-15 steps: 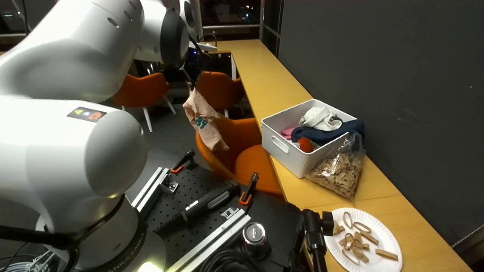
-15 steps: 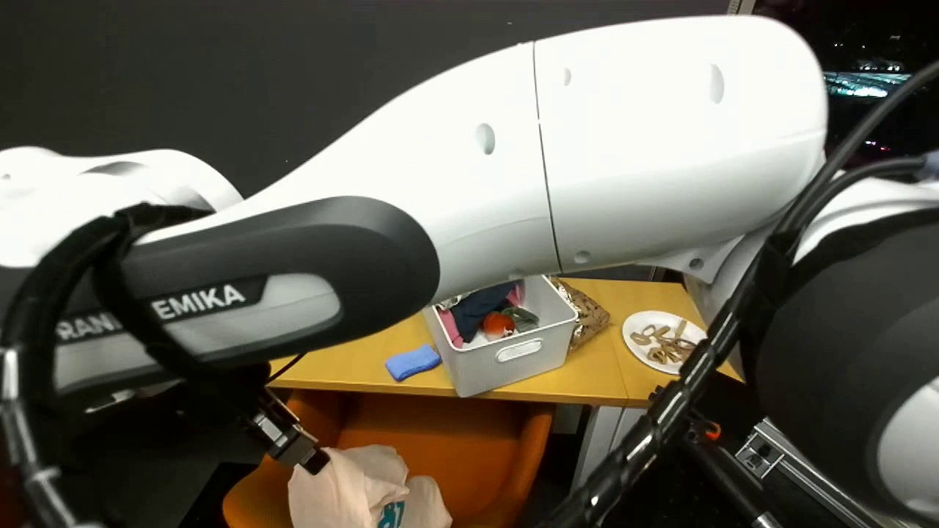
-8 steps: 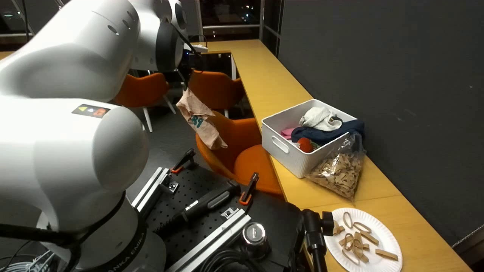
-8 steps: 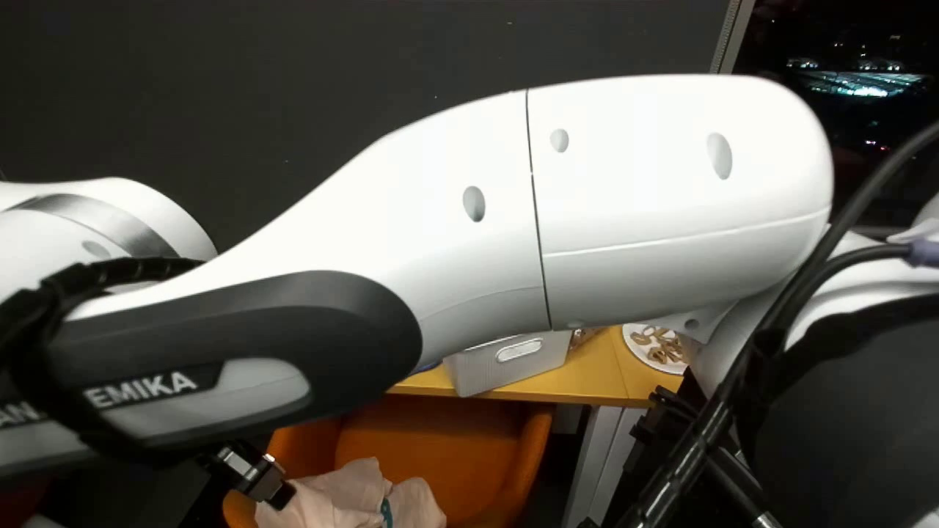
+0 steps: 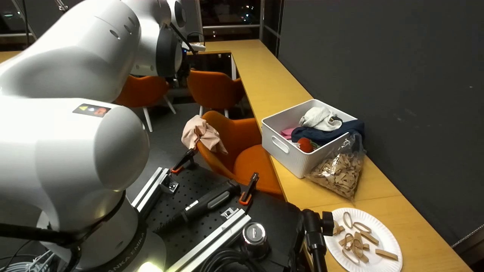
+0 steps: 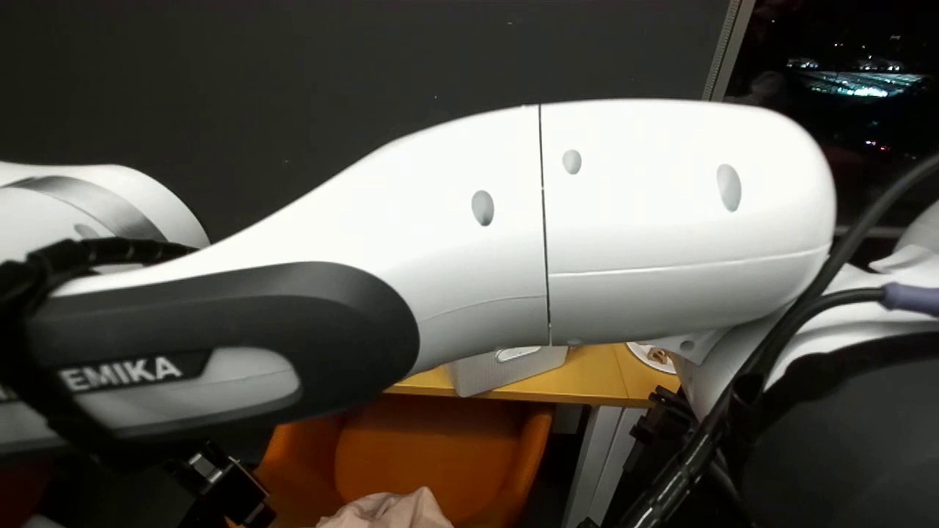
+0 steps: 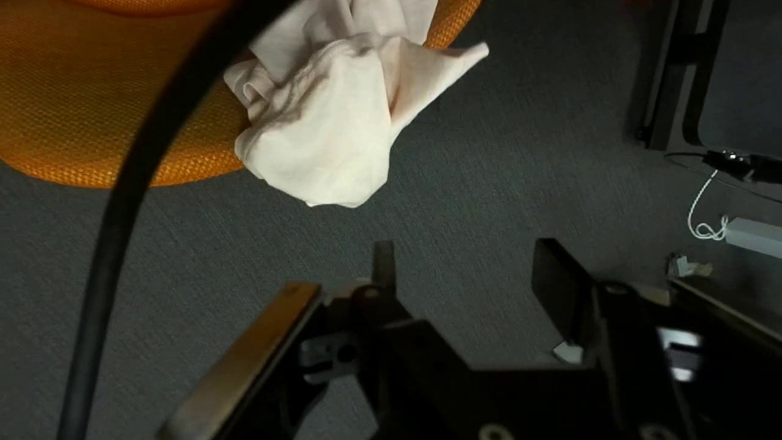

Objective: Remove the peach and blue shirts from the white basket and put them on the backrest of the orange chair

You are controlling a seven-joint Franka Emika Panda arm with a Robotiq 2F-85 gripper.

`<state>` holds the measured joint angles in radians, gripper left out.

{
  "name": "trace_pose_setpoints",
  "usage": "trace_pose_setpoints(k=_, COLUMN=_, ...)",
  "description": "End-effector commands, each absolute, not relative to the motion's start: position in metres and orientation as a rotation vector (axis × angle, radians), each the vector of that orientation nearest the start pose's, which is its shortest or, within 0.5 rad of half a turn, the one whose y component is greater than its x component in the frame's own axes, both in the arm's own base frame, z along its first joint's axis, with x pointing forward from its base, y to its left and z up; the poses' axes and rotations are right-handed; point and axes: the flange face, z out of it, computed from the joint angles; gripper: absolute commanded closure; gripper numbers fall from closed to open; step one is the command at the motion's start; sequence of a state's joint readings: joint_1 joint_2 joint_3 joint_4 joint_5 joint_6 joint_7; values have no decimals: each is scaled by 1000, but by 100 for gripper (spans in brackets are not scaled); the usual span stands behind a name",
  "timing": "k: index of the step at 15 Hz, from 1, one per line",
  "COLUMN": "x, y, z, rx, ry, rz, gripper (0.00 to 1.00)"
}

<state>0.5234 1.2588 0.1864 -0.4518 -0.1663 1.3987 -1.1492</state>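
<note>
Peach shirt [image 5: 202,133] draped over the orange backrest [image 5: 227,130]; pincer [image 7: 466,269] spread, empty.
Roughly half done, I'd judge: blue shirt [image 5: 321,135] to go, in the white basket [image 5: 289,158].

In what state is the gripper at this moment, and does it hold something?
Gripper: open, holding nothing; the peach shirt hangs over the orange chair's backrest.

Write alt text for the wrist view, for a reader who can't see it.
A crumpled pale peach shirt hangs over the edge of the orange chair at the top of the picture. Lower down, the gripper stands open and holds nothing, with dark grey floor behind it. A black cable curves down the left side.
</note>
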Motion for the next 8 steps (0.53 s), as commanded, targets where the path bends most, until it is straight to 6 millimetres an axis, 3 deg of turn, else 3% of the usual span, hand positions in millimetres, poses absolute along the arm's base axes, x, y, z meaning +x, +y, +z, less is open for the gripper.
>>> trace_pose_setpoints(k=1, x=667, y=404, z=274, rx=2192, ry=2270, rz=-328, gripper=6)
trace_pose_setpoints(k=4, x=698, y=366, z=300, rx=2271, ry=2047, rz=-226, gripper=0)
trace_pose_setpoints(k=8, x=742, y=282, z=341, rx=2417, ry=1762, rz=-116, gripper=0)
